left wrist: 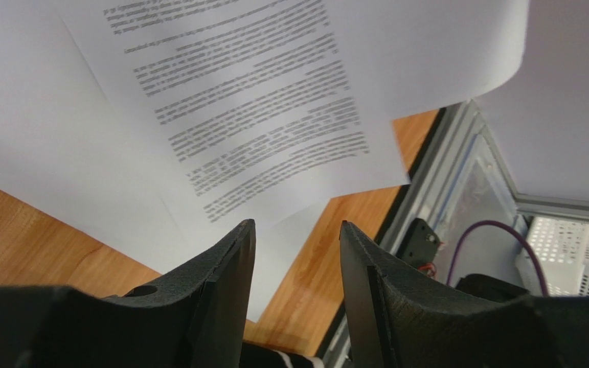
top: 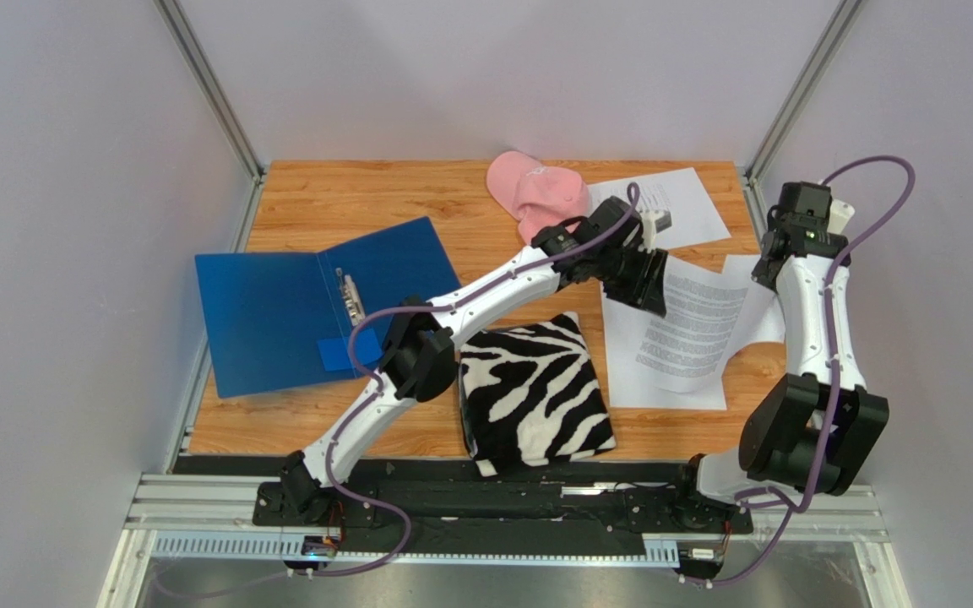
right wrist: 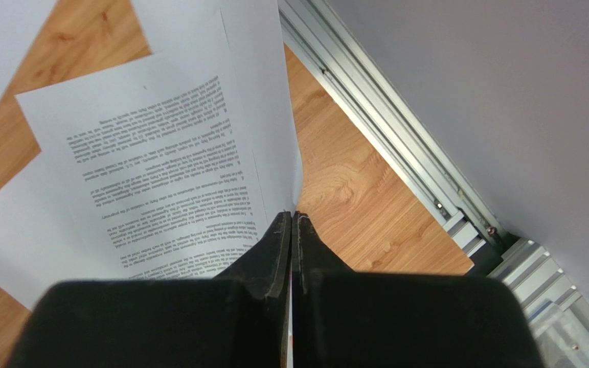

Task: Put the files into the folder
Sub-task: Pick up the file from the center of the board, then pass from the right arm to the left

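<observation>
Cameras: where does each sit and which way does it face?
Top external: above and behind the bases, looking down at the wooden table; left arm, right arm show.
Left wrist: on the left arm, facing the printed sheets past its open left claw.
Right wrist: facing down along the shut right claw pinching a sheet's edge.
Shared: both wrist views show the printed sheets.

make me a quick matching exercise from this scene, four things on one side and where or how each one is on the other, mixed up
Things
1. folder
2. zebra cloth
3. pink cap
4. right gripper

Place or state
a. at the far edge of the table
b. shut on the edge of a paper sheet
c. lying open on the left side of the table
d. at the near edge, about the middle

Pairs: 1-c, 2-d, 3-a, 4-b
</observation>
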`<state>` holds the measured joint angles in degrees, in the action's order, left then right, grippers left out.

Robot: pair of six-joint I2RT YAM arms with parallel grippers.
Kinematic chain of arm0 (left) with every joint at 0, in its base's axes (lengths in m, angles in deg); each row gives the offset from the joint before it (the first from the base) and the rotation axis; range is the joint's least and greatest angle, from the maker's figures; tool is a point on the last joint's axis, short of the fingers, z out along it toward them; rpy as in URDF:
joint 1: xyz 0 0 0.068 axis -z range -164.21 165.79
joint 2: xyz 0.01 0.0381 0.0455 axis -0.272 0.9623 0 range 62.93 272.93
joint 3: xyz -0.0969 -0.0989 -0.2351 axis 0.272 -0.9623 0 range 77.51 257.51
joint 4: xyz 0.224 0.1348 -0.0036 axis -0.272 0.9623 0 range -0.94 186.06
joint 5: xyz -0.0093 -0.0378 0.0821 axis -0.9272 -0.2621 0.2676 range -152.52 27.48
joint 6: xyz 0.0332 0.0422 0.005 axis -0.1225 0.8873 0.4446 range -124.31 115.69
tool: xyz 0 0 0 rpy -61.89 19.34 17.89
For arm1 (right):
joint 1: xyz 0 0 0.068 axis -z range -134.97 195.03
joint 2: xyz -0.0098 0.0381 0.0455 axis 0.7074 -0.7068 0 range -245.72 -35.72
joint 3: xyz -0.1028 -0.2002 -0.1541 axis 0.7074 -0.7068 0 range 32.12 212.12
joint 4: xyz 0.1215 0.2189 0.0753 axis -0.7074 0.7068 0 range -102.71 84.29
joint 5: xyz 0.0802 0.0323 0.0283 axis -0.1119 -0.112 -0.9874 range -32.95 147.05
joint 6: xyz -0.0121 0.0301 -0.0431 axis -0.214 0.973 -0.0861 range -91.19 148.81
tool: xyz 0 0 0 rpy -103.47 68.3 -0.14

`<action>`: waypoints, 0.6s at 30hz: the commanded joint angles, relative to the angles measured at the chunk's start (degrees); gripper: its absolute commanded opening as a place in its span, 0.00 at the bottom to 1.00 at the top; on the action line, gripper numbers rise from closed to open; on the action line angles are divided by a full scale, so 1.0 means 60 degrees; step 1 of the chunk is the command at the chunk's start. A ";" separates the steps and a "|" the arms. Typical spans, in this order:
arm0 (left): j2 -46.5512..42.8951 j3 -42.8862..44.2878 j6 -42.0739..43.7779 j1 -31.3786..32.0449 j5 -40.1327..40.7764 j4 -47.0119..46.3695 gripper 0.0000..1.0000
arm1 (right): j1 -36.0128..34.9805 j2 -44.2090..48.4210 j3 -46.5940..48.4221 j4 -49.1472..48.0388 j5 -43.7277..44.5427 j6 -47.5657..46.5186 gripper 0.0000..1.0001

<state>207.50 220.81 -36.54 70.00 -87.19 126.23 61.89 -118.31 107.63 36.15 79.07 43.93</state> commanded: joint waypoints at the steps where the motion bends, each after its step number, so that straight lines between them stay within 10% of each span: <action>1: -0.1389 0.0081 -0.0355 -0.0290 -0.0561 -0.0116 0.54 | -0.0130 0.0653 0.1139 0.0704 0.0827 -0.0453 0.00; 11: -0.2560 -0.0620 -0.0518 -0.0949 -0.2274 0.0089 0.64 | -0.1474 0.1065 0.3058 0.1464 0.0548 -0.1698 0.00; 18: -0.4800 -0.2948 0.0435 -0.2572 -0.3752 -0.0128 0.82 | -0.3173 0.0640 0.5007 0.2228 -0.3059 -0.1421 0.00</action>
<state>190.47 209.71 -37.61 60.87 -101.90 127.23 47.97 -113.68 132.74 46.56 75.48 35.71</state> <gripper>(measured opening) 0.766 0.006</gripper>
